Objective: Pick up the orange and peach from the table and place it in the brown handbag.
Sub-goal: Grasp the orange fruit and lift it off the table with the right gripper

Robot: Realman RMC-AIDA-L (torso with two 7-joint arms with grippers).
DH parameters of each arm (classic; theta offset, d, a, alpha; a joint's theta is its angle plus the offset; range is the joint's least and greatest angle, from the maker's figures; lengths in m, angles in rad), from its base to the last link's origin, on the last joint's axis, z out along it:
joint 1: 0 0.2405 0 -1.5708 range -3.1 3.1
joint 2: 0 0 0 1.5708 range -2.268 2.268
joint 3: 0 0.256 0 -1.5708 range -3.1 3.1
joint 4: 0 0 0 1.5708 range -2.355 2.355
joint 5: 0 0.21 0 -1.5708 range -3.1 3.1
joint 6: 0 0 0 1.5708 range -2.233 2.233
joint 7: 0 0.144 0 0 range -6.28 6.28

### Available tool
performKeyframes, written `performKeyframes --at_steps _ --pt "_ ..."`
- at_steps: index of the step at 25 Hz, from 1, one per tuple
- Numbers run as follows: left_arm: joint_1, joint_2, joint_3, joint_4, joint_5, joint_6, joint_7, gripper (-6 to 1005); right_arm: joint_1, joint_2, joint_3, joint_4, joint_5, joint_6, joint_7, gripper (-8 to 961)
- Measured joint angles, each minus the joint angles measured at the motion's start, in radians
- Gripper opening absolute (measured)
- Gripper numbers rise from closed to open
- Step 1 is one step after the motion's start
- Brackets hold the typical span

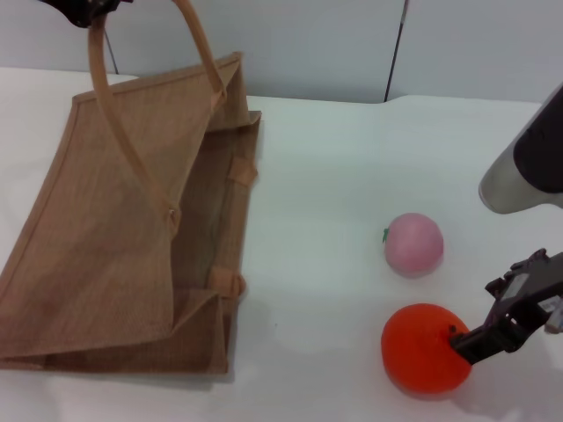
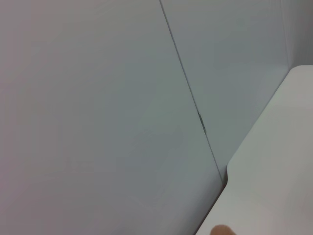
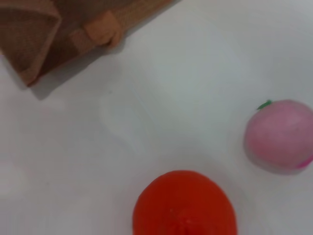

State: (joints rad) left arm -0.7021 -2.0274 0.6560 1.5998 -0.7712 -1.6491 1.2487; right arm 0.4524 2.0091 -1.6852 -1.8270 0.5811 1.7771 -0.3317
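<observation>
The round bright red-orange orange [image 1: 425, 349] sits near the white counter's [image 1: 334, 176] front right edge, below the right tool [image 1: 479, 341]; its finger spread cannot be told. It should be centred before lifting.

The left tool [image 1: 88, 9] is at the tan woven handbag's [image 1: 114, 237] handle.

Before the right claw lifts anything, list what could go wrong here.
1. The right claw is above the round red-orange orange, which may roll away; the claw's finger spread cannot be told.
2. The pale pink peach lies close beside it and could get knocked.
3. The left claw holds up the tan woven handbag by one handle; its mouth sags.
</observation>
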Motion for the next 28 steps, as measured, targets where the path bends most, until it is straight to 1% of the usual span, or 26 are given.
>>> performKeyframes --at_steps 4,13,18,25,28 --pt "0.001 0.000 -0.005 0.000 0.000 0.001 0.000 109 0.008 0.001 0.000 0.019 0.015 0.003 -0.002 824" --pt "0.006 -0.002 -0.001 -0.005 0.000 0.014 0.002 108 0.035 0.011 0.001 0.093 0.031 0.000 -0.016 823" --pt "0.006 -0.002 -0.001 -0.014 0.000 0.017 0.002 108 0.051 0.011 0.005 0.145 0.087 -0.028 -0.030 822" --pt "0.006 -0.002 0.005 -0.015 -0.002 0.026 0.003 108 0.079 0.011 0.001 0.223 0.085 -0.064 -0.042 820" --pt "0.008 -0.002 0.008 -0.015 -0.002 0.027 0.003 107 0.086 0.009 0.005 0.236 0.081 -0.072 -0.043 820"
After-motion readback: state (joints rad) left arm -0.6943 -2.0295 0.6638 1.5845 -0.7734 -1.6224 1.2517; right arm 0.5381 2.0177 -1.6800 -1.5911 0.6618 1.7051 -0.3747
